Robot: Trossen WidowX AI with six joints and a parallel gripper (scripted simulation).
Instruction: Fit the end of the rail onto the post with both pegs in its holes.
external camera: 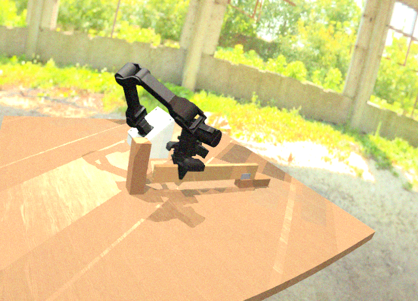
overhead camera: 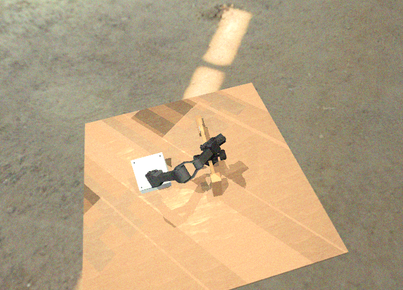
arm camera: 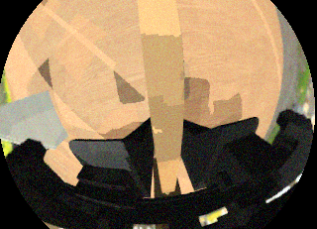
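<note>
Black parallel-jaw gripper is clamped on the long light-wood bed rail, lifted approx level w/ a slight gap left of it to the short upright wooden post; misaligned holes could jam on pegs, or pop far end from bracket.

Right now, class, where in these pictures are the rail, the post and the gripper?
rail (external camera: 223, 171): exterior view, its long side face.
post (external camera: 137, 166): exterior view, its front face.
gripper (external camera: 183, 172): exterior view, fingertips clamped on the rail.

Pegs and rail end holes too small to tell; pincer hides mid-rail
</note>
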